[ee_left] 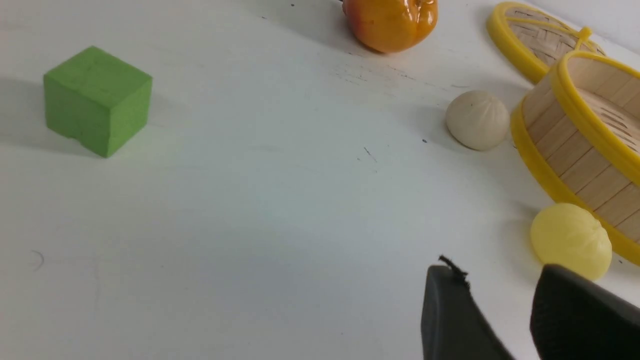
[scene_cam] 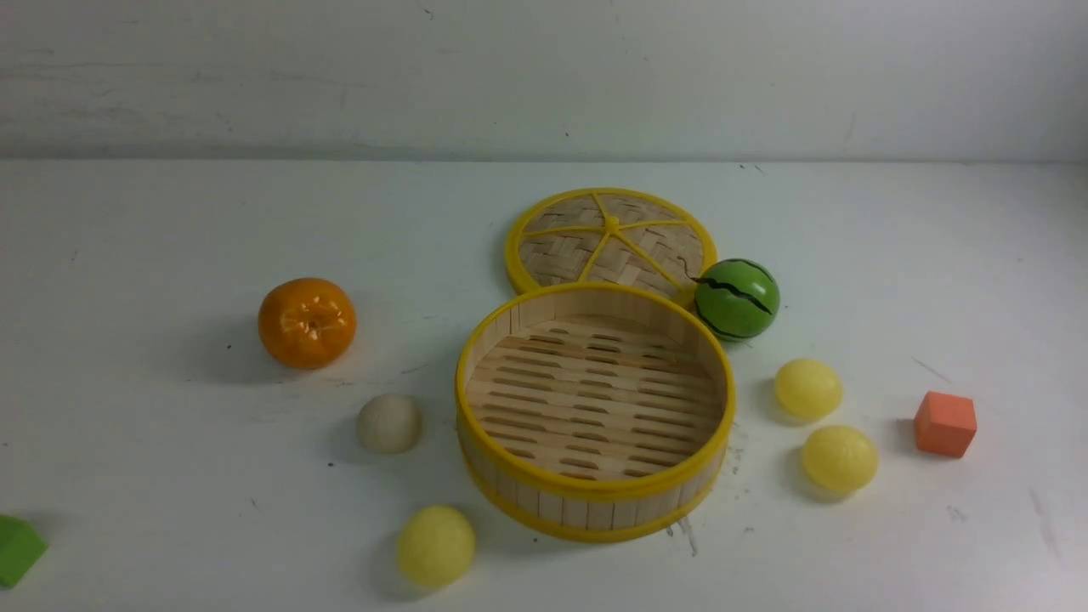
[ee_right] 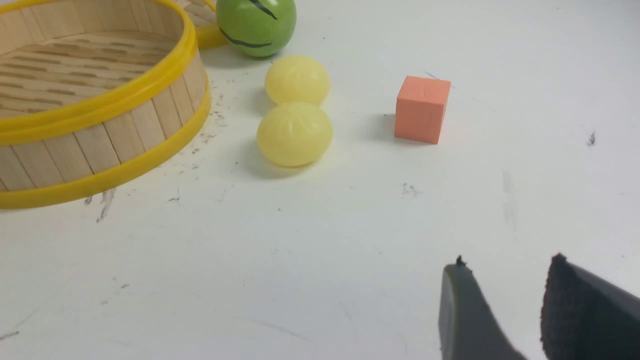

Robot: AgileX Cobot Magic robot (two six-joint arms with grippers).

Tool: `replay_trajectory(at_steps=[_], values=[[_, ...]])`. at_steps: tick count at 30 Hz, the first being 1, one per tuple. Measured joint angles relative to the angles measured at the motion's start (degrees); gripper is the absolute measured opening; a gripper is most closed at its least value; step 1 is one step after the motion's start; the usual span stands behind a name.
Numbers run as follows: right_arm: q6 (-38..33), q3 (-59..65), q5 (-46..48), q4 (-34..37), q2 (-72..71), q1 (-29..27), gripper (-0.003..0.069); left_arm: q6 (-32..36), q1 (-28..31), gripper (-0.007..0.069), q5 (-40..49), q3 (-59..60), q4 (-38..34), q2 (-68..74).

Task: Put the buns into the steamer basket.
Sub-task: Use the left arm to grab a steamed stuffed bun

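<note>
The steamer basket stands empty at the table's middle. A beige bun lies left of it and a pale yellow bun in front of it to the left. Two more pale yellow buns lie to its right. Neither gripper shows in the front view. My left gripper is open and empty, well short of the front-left yellow bun; the beige bun lies farther on. My right gripper is open and empty, well back from the two right-hand buns.
The flat woven lid lies behind the basket. A green watermelon ball sits at its right. An orange is at the left. A green cube is at the front left, an orange cube at the right.
</note>
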Motion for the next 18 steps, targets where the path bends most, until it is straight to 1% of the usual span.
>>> replay_trajectory(at_steps=[4,5,7,10,11,12,15,16,18], values=[[0.00,0.00,0.00,0.00,0.00,0.00,0.0239,-0.08,0.00,0.0238,-0.69,0.00,-0.24,0.00],[0.00,0.00,0.00,0.00,0.00,0.00,0.0239,-0.68,0.00,0.0238,-2.07,0.00,-1.41,0.00],[0.00,0.00,0.00,0.00,0.00,0.00,0.0239,-3.30,0.00,0.0238,-4.84,0.00,-5.89,0.00],[0.00,0.00,0.00,0.00,0.00,0.00,0.0239,-9.25,0.00,0.0238,-8.96,0.00,-16.22,0.00],[0.00,0.00,0.00,0.00,0.00,0.00,0.0239,-9.52,0.00,0.0238,-8.96,0.00,-16.22,0.00],[0.00,0.00,0.00,0.00,0.00,0.00,0.0239,-10.72,0.00,0.0238,-11.25,0.00,-19.63,0.00],[0.00,0.00,0.00,0.00,0.00,0.00,0.0239,-10.88,0.00,0.0237,-16.49,0.00,-21.97,0.00],[0.00,0.00,0.00,0.00,0.00,0.00,0.0239,-10.88,0.00,0.0231,-17.18,0.00,-22.68,0.00],[0.00,0.00,0.00,0.00,0.00,0.00,0.0239,-10.72,0.00,0.0205,-15.26,-1.45,-23.53,0.00]])
